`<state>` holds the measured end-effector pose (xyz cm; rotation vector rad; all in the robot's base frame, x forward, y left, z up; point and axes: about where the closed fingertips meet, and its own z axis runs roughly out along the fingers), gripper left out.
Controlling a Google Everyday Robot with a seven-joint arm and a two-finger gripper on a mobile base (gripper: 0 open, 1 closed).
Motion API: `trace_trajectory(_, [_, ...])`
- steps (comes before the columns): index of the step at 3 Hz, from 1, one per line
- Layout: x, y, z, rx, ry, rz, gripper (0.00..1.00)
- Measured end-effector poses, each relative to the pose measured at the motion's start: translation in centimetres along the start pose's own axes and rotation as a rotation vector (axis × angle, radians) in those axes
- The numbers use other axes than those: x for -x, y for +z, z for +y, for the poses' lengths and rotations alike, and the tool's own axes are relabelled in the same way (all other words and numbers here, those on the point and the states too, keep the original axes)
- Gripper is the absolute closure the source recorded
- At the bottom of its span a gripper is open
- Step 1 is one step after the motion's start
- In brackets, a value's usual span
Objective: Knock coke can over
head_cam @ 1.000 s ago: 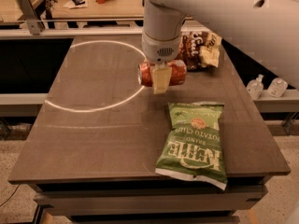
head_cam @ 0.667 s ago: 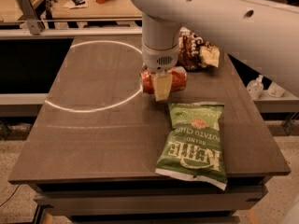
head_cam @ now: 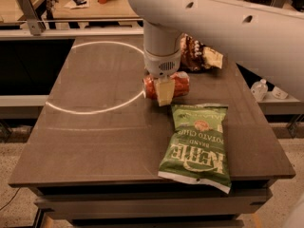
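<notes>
The coke can (head_cam: 178,84), red with a silver end, lies on its side on the dark table (head_cam: 95,127), near the middle back. My gripper (head_cam: 164,93) hangs from the white arm right over the can's middle. One pale finger (head_cam: 164,92) stands in front of the can and covers part of it. The other finger is hidden behind.
A green Kettle potato chip bag (head_cam: 197,144) lies flat just in front of and to the right of the can. A brown snack bag (head_cam: 197,55) lies behind the can at the back right. A white ring of light marks the table's left half. A small bottle (head_cam: 260,89) stands off the table on the right.
The arm has shifted slightly forward and its upper part now fills more of the view. The can still lies on its side in about the same place.
</notes>
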<state>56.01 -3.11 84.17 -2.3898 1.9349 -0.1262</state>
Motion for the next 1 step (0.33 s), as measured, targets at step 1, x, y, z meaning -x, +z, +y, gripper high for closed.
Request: trace_trajectory(1, [0.00,-0.01,-0.02,-0.003,0.000,-0.001,0.59])
